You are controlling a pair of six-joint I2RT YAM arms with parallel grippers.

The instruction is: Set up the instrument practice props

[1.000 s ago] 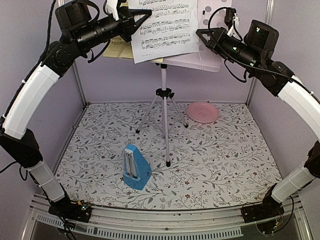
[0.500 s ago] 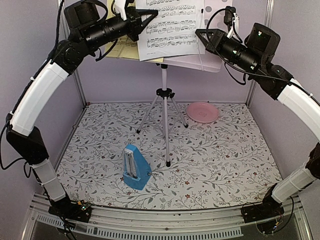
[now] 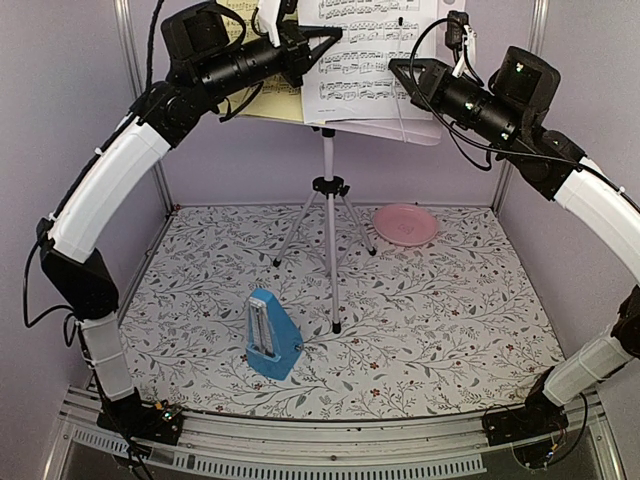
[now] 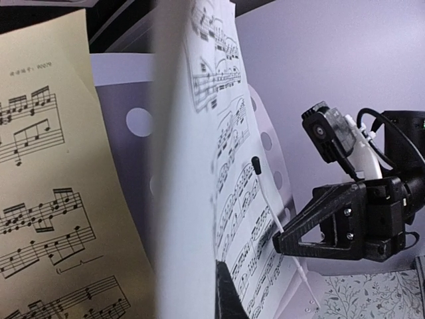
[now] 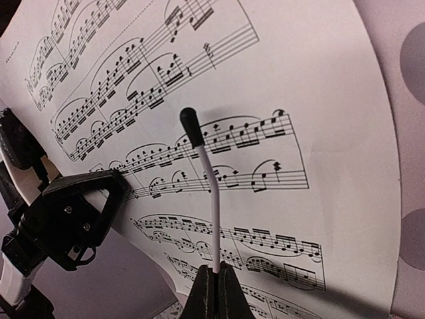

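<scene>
I am reading the left gripper (image 3: 325, 40) as clamped on the left edge of the white sheet (image 3: 375, 60), fingers pressed together, holding it up against the desk of the music stand (image 3: 327, 215). The right gripper (image 3: 397, 68) is closing its fingers fully on a thin white rod with a black tip (image 5: 211, 199), which is lying across the sheet's printed face. The yellow sheet (image 3: 272, 98) is resting on the desk's left side. The blue metronome (image 3: 270, 335) is standing on the table (image 3: 450, 300), near the stand's front leg.

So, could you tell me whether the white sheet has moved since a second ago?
Yes. The sheet has shifted right: its lower left corner now sits closer to the stand pole.
</scene>
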